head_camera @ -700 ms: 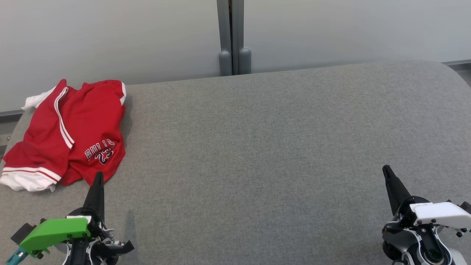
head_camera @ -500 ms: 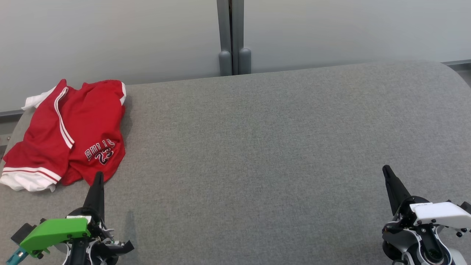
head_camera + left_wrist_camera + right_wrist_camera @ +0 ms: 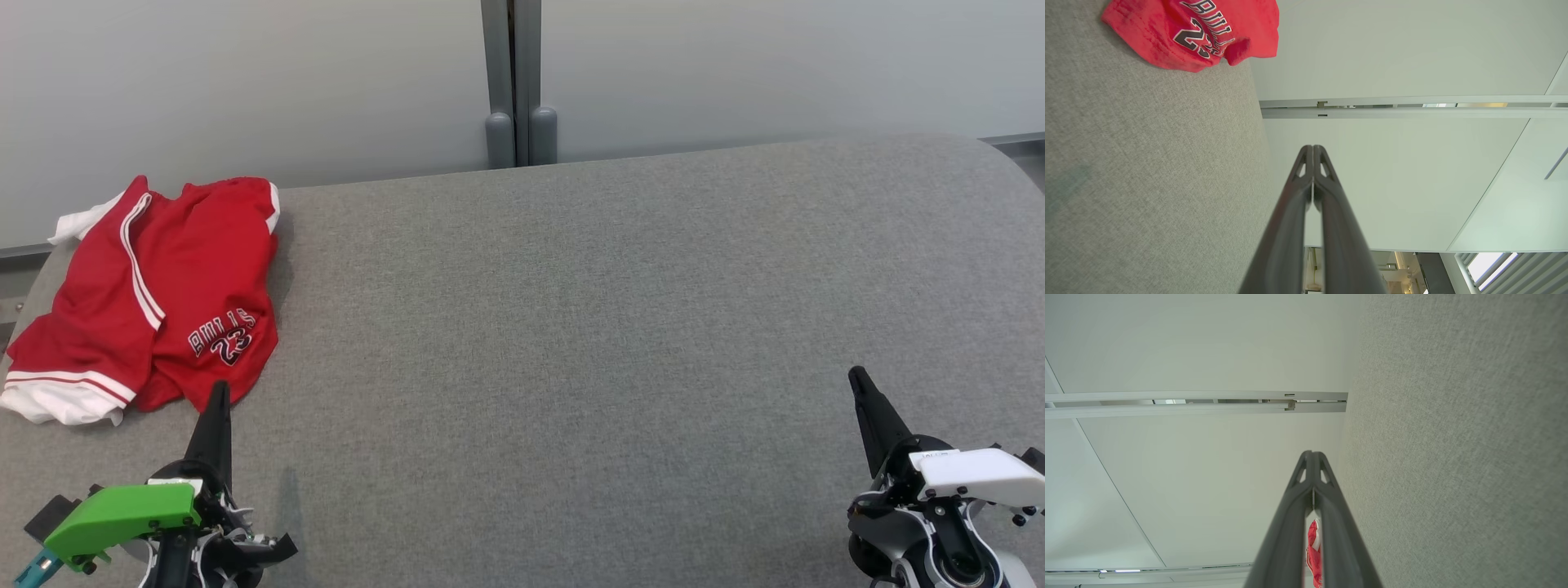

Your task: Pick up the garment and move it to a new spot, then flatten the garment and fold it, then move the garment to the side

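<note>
Nothing has shifted since the earlier frames. The left gripper (image 3: 218, 390) and right gripper (image 3: 857, 377) each have their dark fingers pressed together on nothing, tips pointing up over the grey fabric table (image 3: 571, 327). Just beyond the left tips, at the table's far-left corner, lies the crumpled red garment (image 3: 163, 278), lettered "BULLS 23", with white trim.

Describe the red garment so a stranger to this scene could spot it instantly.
Start at the wide grey fabric-covered table and look to its left end. There lies the crumpled red garment, just beyond the left gripper. Its white trim and BULLS 23 lettering mark it out.
</note>
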Robot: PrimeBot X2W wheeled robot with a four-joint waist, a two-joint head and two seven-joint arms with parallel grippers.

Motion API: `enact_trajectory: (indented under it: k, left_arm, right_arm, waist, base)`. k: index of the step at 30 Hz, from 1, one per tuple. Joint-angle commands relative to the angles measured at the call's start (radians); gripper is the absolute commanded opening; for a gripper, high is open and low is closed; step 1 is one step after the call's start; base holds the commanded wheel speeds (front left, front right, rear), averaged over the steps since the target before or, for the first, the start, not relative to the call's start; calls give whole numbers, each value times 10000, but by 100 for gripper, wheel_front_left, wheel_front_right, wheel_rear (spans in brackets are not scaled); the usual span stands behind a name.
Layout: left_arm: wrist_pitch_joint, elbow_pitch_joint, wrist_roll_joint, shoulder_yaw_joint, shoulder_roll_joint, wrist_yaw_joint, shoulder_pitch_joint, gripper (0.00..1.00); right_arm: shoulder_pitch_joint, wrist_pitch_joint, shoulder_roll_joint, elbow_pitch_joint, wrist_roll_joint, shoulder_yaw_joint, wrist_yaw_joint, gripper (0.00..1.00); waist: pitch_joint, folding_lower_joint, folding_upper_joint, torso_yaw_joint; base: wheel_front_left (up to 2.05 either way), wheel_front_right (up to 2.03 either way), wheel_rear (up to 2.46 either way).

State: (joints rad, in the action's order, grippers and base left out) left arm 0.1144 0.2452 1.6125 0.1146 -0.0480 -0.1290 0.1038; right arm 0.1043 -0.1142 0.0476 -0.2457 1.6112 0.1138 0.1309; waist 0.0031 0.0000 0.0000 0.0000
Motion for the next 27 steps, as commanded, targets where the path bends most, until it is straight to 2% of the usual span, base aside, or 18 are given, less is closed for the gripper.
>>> enact_trajectory:
  k: [1, 27]
  left_arm:
    - [19, -13, 7, 5, -46, -43, 116, 0]
    - [19, -13, 7, 7, -46, -43, 116, 0]
  right_arm:
    - [82, -25, 54, 38, 36, 12, -4, 0]
    - [82, -24, 55, 38, 36, 12, -4, 0]
  waist:
    - [0, 0, 0, 0]
    - [0, 0, 0, 0]
  base:
    - [0, 0, 0]
    - [0, 0, 0]
